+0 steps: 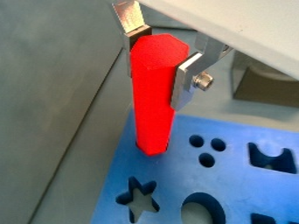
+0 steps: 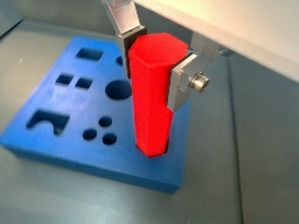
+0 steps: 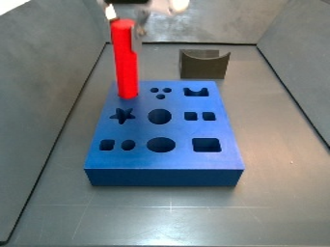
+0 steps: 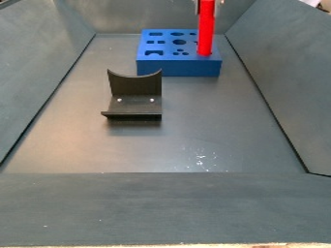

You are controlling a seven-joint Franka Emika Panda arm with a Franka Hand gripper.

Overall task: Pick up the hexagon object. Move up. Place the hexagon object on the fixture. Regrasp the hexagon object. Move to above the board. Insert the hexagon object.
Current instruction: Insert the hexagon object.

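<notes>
Directly beneath the gripper (image 2: 158,54), clamped by its upper end between the flat silver finger plates (image 2: 184,80), hangs the bright red-orange hexagonal prism bar (image 2: 152,96), held upright with its long axis pointing straight down, the orientation an insertion needs. Below the bar's lower tip sits the thick blue rectangular board (image 2: 65,131) with its shaped cut-outs, and in both wrist views the tip sits in a corner hole of that slab. A side view shows the bar (image 3: 123,60) standing tall over the board's (image 3: 168,159) far corner, beside the star cut-out (image 3: 123,116) and the triangle of small round holes. Well away from the gripper, the small dark olive-grey notched fixture (image 4: 131,95) stands bare on the floor, so the regrasp looks done. Judging from this, the job is at its last step: seating the hexagon bar in the matching hole and letting go.
</notes>
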